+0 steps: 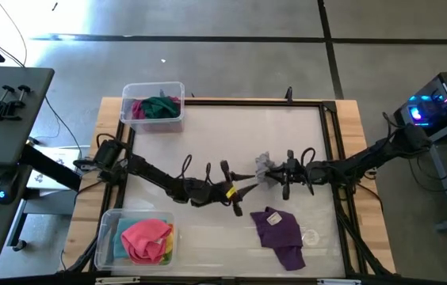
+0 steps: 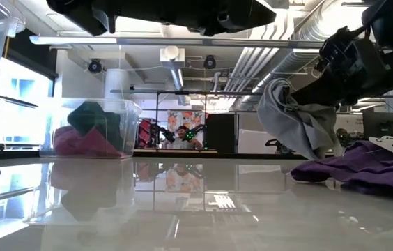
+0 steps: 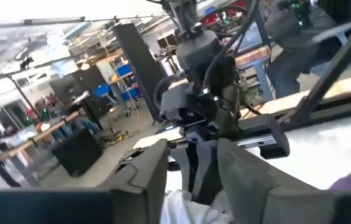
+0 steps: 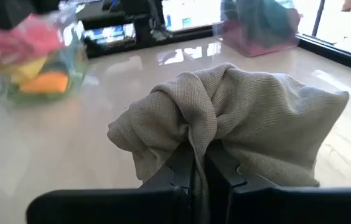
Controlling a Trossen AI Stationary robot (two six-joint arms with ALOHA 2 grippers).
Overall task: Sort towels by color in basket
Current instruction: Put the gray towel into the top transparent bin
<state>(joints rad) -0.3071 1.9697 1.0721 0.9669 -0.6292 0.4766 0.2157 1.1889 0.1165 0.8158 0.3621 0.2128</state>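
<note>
Item: my right end effector [image 1: 275, 173], over the middle of the table [image 1: 223, 134], fingers pinched tight on the grey towel [image 4: 225, 118], which hangs bunched clear of the surface.
Item: my left end effector [image 1: 243, 192], just beside the grey towel, facing my right one; fingers spread, nothing between them.
Item: purple towel [image 1: 279, 233], flat on the table, near my right end effector.
Item: far bin [image 1: 154, 103], well away from both, holding magenta and dark green towels.
Item: near bin [image 1: 138, 237], by my left arm, holding pink, yellow, orange and light blue towels.
</note>
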